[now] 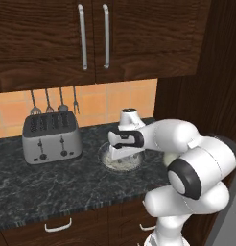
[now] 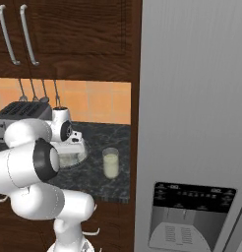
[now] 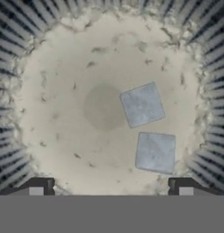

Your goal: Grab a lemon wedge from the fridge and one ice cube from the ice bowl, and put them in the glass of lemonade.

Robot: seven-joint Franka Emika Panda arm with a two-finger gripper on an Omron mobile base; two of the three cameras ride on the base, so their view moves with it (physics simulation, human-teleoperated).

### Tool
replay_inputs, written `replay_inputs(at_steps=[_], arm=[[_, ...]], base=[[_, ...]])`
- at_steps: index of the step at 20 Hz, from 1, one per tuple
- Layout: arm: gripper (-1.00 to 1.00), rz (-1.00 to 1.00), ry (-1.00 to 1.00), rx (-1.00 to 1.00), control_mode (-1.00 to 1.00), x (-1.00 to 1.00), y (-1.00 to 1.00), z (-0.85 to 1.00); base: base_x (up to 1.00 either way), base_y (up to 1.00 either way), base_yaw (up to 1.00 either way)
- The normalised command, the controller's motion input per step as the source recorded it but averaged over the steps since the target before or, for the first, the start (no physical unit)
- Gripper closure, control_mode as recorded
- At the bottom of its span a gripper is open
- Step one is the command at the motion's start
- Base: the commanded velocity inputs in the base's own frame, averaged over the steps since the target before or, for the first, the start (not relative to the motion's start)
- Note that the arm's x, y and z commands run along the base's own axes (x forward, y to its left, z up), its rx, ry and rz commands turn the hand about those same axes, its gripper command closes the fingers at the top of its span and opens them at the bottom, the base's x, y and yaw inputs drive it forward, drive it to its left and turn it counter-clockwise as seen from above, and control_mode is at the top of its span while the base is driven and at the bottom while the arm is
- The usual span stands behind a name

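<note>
- Since the gripper [image 3: 110, 186] hangs right over the ice bowl [image 3: 54, 136] with its jaws spread wide and nothing between them, the obvious risk is grabbing badly: two ice cubes [image 3: 142, 104] sit near each other on the bowl floor, the second cube [image 3: 155, 152] just beside the first, so a sloppy descent could nudge both or pinch two when only one is wanted.
- Both cubes lie off to one side of the jaw line, so going straight down probably closes on bare bowl.
- Ribbed bowl walls ring the fingers all round, so sideways room is tight down there.
- Glass of lemonade [image 2: 110, 163] stands on the counter [image 1: 53, 185] just beside the bowl, close to the fridge [image 2: 192, 98]; a wide swing could tip it.
- Toaster [image 1: 51, 137] sits well apart, no worry.
- Can't spot the lemon wedge, presumably behind the closed fridge door.
</note>
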Motion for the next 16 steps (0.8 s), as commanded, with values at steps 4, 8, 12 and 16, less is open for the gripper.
replay_inputs(at_steps=[4, 8, 12, 16], arm=[[-1.00, -0.02, 0.05, 0.00, -1.00, 0.04, -0.13, -0.29], [-1.00, 0.00, 0.04, 0.00, -1.00, 0.24, -0.01, 0.00], [-1.00, 0.00, 0.03, -0.01, -1.00, 0.08, 0.00, 0.00], [-1.00, 0.00, 0.01, -0.01, -1.00, 0.00, 0.00, 0.13]], base=[[0.00, 0.00, 0.00], [0.00, 0.00, 0.00], [0.00, 0.00, 0.00], [0.00, 0.00, 0.00]])
